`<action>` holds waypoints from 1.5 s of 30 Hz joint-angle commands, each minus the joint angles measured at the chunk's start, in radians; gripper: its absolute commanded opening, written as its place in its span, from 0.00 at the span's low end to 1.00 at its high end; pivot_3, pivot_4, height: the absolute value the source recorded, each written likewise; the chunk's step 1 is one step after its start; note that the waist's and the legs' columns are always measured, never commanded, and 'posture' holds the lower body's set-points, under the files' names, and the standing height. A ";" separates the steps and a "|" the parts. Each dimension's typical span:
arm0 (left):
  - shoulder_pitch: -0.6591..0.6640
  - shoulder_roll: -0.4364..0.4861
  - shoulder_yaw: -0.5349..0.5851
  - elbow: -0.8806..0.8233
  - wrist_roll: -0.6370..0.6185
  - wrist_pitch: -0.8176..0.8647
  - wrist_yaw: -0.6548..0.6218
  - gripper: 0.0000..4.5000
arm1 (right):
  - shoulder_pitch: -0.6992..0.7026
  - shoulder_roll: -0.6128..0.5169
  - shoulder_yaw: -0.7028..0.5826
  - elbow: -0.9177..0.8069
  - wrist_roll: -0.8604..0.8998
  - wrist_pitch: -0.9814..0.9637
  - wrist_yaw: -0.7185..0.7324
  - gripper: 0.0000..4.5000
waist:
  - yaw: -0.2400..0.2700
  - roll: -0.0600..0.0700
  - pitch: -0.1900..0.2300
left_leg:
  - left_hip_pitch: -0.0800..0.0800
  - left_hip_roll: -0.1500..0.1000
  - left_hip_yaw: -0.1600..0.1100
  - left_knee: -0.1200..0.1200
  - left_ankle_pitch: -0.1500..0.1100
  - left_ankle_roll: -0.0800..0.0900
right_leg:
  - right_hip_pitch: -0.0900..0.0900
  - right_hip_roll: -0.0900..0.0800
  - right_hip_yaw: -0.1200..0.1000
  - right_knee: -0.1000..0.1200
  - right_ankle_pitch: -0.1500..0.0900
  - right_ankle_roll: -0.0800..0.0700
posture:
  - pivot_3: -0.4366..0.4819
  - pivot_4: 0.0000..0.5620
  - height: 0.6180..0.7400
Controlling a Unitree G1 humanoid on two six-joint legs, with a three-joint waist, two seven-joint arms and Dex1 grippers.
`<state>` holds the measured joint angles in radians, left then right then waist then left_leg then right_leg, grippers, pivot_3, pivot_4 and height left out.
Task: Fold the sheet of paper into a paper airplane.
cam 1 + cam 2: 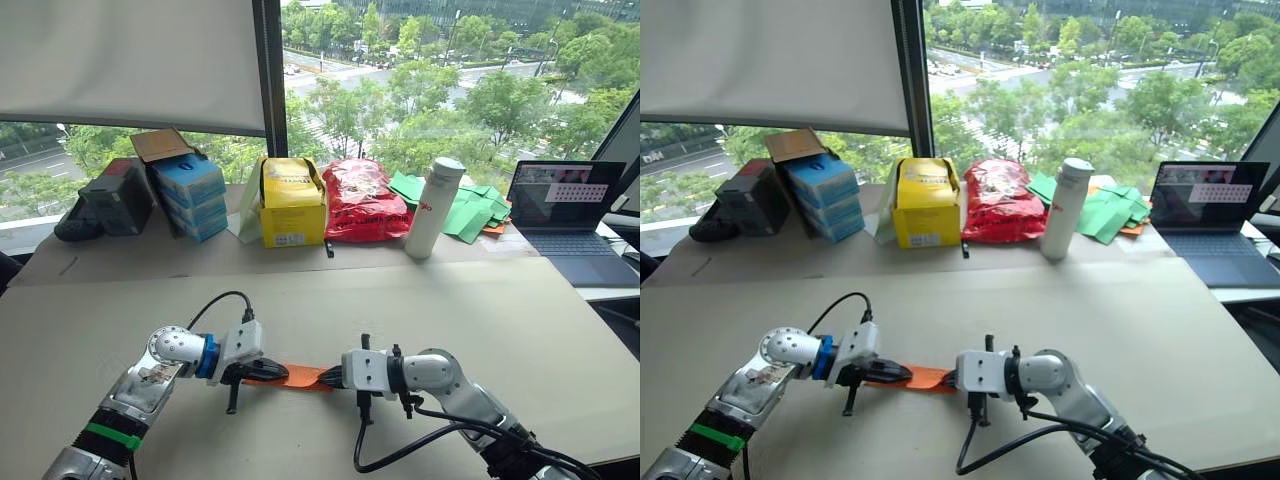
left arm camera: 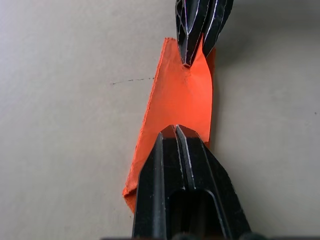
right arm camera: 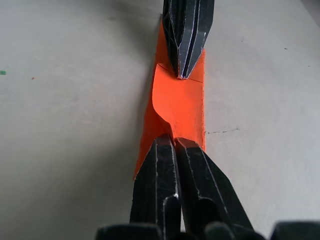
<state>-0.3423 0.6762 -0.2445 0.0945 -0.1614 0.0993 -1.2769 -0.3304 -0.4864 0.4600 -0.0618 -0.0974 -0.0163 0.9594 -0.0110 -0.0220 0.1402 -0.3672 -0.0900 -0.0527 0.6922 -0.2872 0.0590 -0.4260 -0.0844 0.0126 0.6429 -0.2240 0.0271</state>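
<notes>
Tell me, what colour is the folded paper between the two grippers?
Bright orange. The folded sheet of paper shows best in the left wrist view.

Silver arms, white wrists, black cables; left arm green-banded, blue-ringed.

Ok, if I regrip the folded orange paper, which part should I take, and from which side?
Take the folded paper by one of its narrow ends, coming in along its length, low to the table. It lies flat as a thin layered strip, so the ends are probably the easiest edges to pinch; both the left gripper and right gripper meet it that way now.
</notes>
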 commanded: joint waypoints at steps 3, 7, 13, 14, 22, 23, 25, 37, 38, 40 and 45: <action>-0.023 0.006 -0.015 0.013 0.029 -0.026 -0.007 0.00 | -0.001 -0.037 0.005 -0.043 -0.005 0.085 0.042 0.51 | 0.000 0.000 0.000 | 0.000 0.000 0.000 0.000 -0.001 0.001 | 0.000 0.000 0.000 0.000 0.000 0.000 | 0.48 0.27 1.00; -0.018 0.021 -0.012 0.013 0.032 -0.029 -0.017 0.00 | -0.059 -0.012 -0.060 -0.172 0.159 0.317 0.091 0.58 | -0.001 0.000 0.000 | -0.001 0.000 0.000 0.000 -0.001 0.001 | -0.001 -0.001 0.000 -0.001 0.000 0.000 | 0.48 0.27 1.00; -0.008 0.028 -0.010 -0.019 0.027 -0.010 -0.010 0.00 | -0.161 0.070 -0.064 -0.181 0.210 0.493 0.041 0.46 | -0.002 0.001 0.001 | -0.002 0.000 0.000 -0.001 -0.001 0.001 | -0.003 -0.004 0.000 0.000 0.000 0.000 | 0.48 0.27 1.00; -0.006 0.028 -0.009 -0.027 0.026 -0.005 -0.007 0.00 | -0.171 0.075 -0.051 -0.170 0.199 0.494 0.038 0.41 | -0.002 0.001 0.001 | -0.002 0.000 0.000 -0.001 -0.001 0.001 | -0.003 -0.004 0.000 -0.001 0.000 0.000 | 0.48 0.27 1.00; -0.003 0.033 -0.010 -0.090 0.023 0.040 0.008 0.00 | -0.207 0.104 0.069 -0.019 0.091 0.433 0.015 0.00 | -0.001 0.001 0.001 | -0.006 -0.001 0.000 0.000 0.001 -0.004 | -0.009 -0.006 0.000 -0.001 0.000 0.000 | 0.48 0.27 1.00; -0.002 0.034 -0.009 -0.097 0.022 0.045 0.009 0.00 | -0.208 0.107 0.076 -0.002 0.081 0.424 0.011 0.00 | -0.001 0.001 0.001 | -0.008 -0.001 0.000 0.000 0.002 -0.005 | -0.010 -0.005 0.000 0.000 0.000 0.000 | 0.48 0.27 1.00; 0.000 0.036 -0.009 -0.113 0.022 0.056 0.010 0.00 | -0.211 0.110 0.091 0.039 0.059 0.414 0.006 0.00 | -0.004 0.001 0.001 | -0.010 -0.001 0.000 0.000 0.003 -0.007 | -0.012 -0.005 0.000 0.002 0.000 0.000 | 0.48 0.27 1.00; -0.003 0.044 -0.014 -0.124 0.038 0.073 0.017 0.00 | -0.189 0.037 0.166 0.095 -0.021 0.466 0.042 0.00 | 0.002 0.002 0.000 | -0.005 -0.001 0.000 0.000 0.000 -0.003 | -0.010 -0.005 -0.001 0.001 0.000 0.000 | 0.48 0.27 1.00; -0.003 0.043 -0.014 -0.124 0.039 0.073 0.016 0.00 | -0.184 0.031 0.165 0.092 -0.023 0.472 0.041 0.00 | 0.003 0.002 0.000 | -0.004 -0.001 0.000 0.000 0.000 -0.001 | -0.009 -0.005 -0.001 0.000 0.000 0.000 | 0.48 0.27 1.00; -0.002 0.042 -0.014 -0.123 0.041 0.073 0.015 0.00 | -0.174 0.016 0.165 0.084 -0.031 0.474 0.040 0.00 | 0.005 0.003 0.000 | -0.002 -0.001 0.000 0.000 -0.002 0.001 | -0.008 -0.005 -0.001 0.000 0.000 0.000 | 0.48 0.27 1.00; -0.003 0.043 -0.017 -0.112 0.056 0.063 0.019 0.00 | -0.145 -0.029 0.158 0.056 -0.039 0.479 0.034 0.00 | 0.019 0.003 -0.001 | -0.002 -0.002 0.000 0.000 -0.002 0.002 | -0.007 -0.005 -0.001 -0.001 0.000 0.000 | 0.48 0.27 1.00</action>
<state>-0.3404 0.7104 -0.2593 -0.0107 -0.1156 0.1748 -1.2630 -0.5282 -0.4545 0.5800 -0.0738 -0.0624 0.4010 0.9859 0.0078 -0.0187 0.1395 -0.3691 -0.0919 -0.0529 0.6923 -0.2894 0.0607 -0.4328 -0.0891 0.0111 0.6414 -0.2238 0.0277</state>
